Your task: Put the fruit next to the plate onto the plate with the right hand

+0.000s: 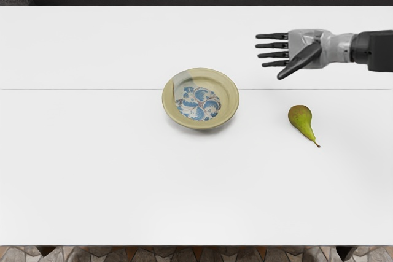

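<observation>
Pear is the fruit to move, and it lies on the white table, to the right of the plate and well apart from it, a little more toward the near edge than the middle of the plate.

The table fills almost the whole view, and apart from the plate and the pear I see nothing else on it. The plate is a shallow round dish with an olive rim and a blue pattern inside, and it holds nothing.

The right hand comes in from the right edge. It is also to the right of the plate, but on the far side, so the pear lies between the hand and the near edge, almost directly below the hand in the picture. The hand is open: the four fingers are straight and spread, pointing toward the plate side, and the thumb points slanted toward the pear. It holds nothing. How high it is above the table I cannot tell.

The pear lies on its side. Its thick end is toward the far side and slightly toward the plate, and its thin stem end points away from the plate and toward the near edge, so the long axis is slanted.

I judge that the hand must first go toward the near edge and down onto the thick part. Nothing stands between hand and pear, or between pear and plate. The left arm is not visible.
</observation>
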